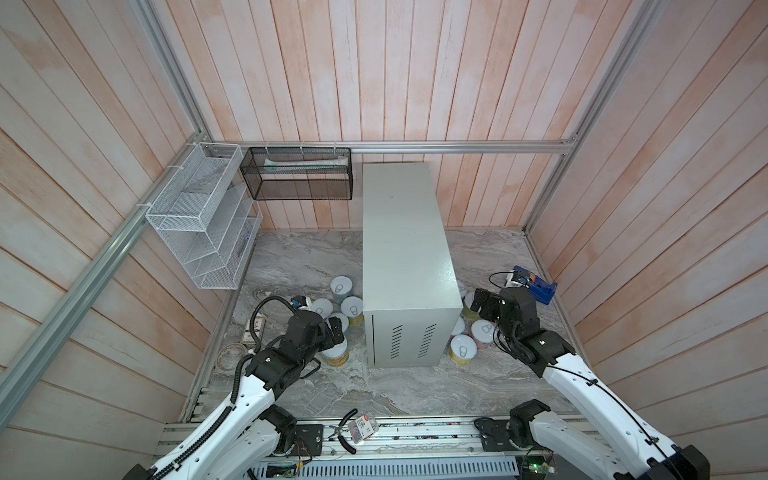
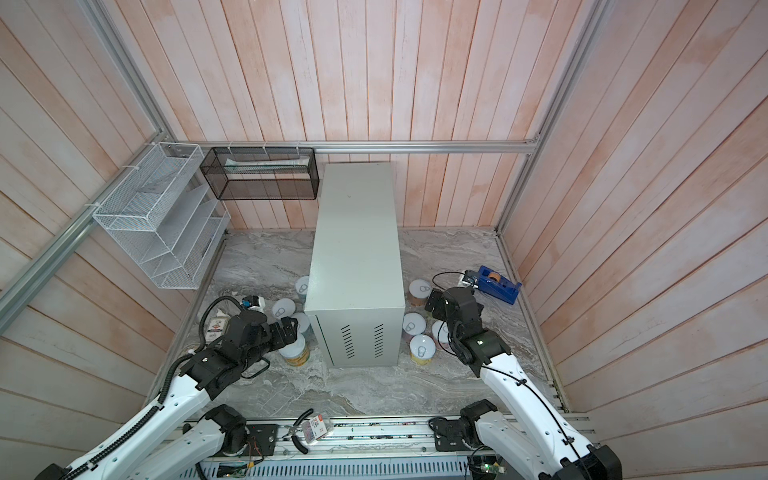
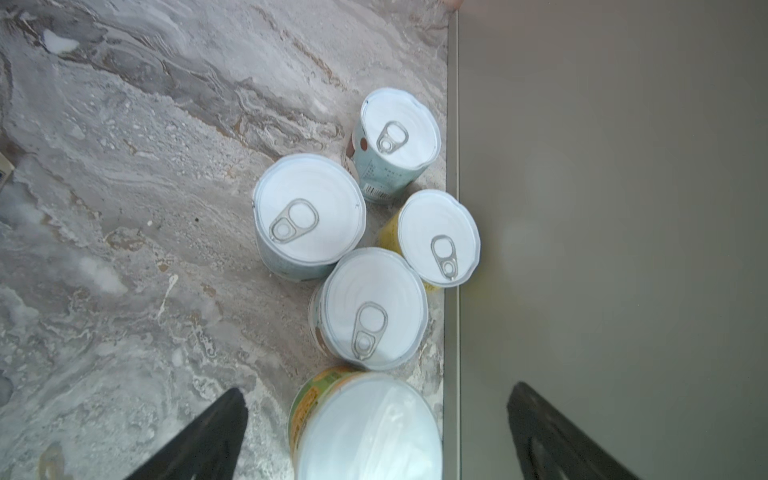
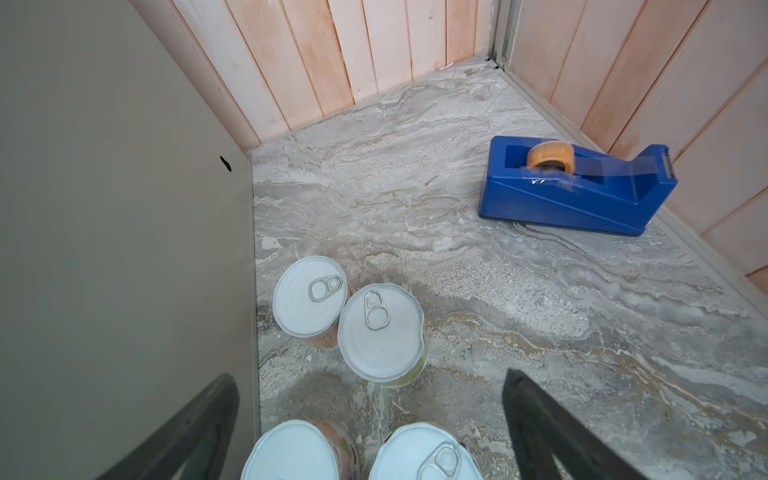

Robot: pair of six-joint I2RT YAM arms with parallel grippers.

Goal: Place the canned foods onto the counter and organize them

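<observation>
None of the canned foods [image 1: 352, 309] stands on the bench [image 1: 403, 232] yet. In both top views the flat top of this tall grey-green metal cabinet carries nothing. The tins sit upright on the marble surface [image 1: 299, 257] in two clusters, one against each long side. The left jaws hang over the yellow-labelled tin [image 1: 334, 359] at the front of the left cluster. The right jaws hover above the right cluster [image 2: 417, 328], near a blue tape dispenser [image 2: 496, 284].

In the left wrist view five tins crowd beside the cabinet wall [image 3: 602, 208]. The left jaws stand wide and empty, with the yellow-labelled tin between the black fingers [image 3: 216, 432].

In the right wrist view the right jaws are equally wide and hold nothing. Two tins [image 4: 291, 453] lie between their fingers [image 4: 552, 436] and two more [image 4: 380, 332] sit further on.

This looks like the approach for the first pick. The next move likely calls for lowering around a single tin. On the left, one finger must slip between tin and cabinet wall. The lift must then clear the cabinet's high top.
</observation>
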